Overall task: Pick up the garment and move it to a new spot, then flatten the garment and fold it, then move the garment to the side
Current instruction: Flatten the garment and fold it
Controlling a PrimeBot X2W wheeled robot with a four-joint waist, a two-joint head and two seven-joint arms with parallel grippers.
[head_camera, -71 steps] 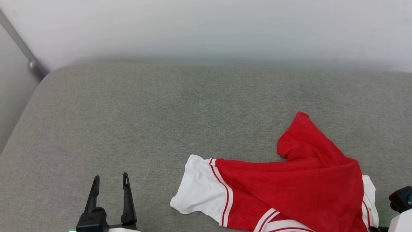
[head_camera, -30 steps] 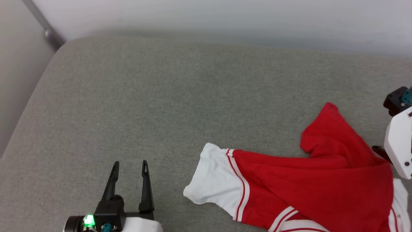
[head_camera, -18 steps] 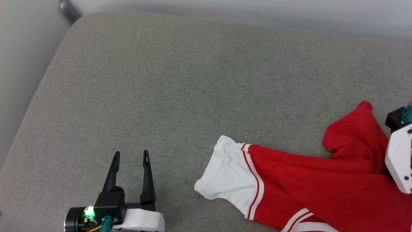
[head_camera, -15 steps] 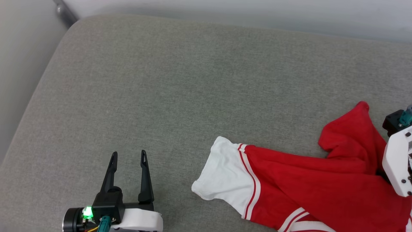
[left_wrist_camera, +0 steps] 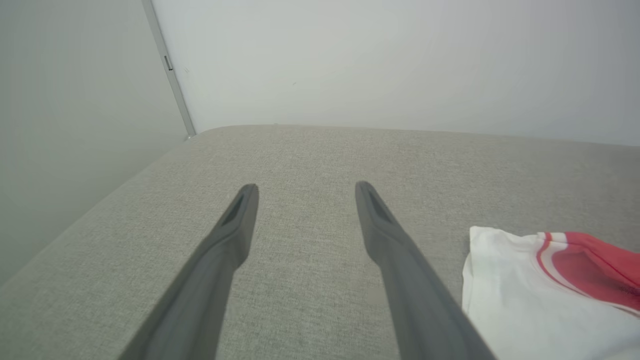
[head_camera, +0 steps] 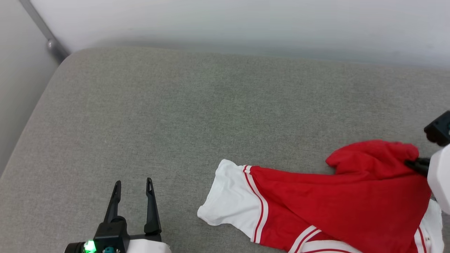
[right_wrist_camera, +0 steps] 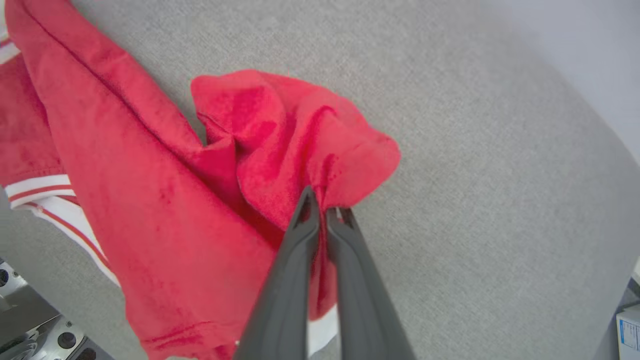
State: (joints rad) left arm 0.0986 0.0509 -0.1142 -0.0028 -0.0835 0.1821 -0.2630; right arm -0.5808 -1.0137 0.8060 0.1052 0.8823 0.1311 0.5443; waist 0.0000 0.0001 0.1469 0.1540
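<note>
Clamping a red fold of the garment (right_wrist_camera: 165, 200), the right gripper (right_wrist_camera: 324, 205), wide a second ago, now has it, perhaps lifting; pick-up starts. The left gripper (head_camera: 133, 185) idles agape.

A grey woven cushion (head_camera: 175, 123) meets a plain pale wall (head_camera: 246, 21), a metal rail (head_camera: 41, 31) beside its corner.

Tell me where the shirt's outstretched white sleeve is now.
The white sleeve lies on the grey cushion in the head view's lower middle, to the right of the open left gripper and not touching it, at the shirt's left end.
</note>
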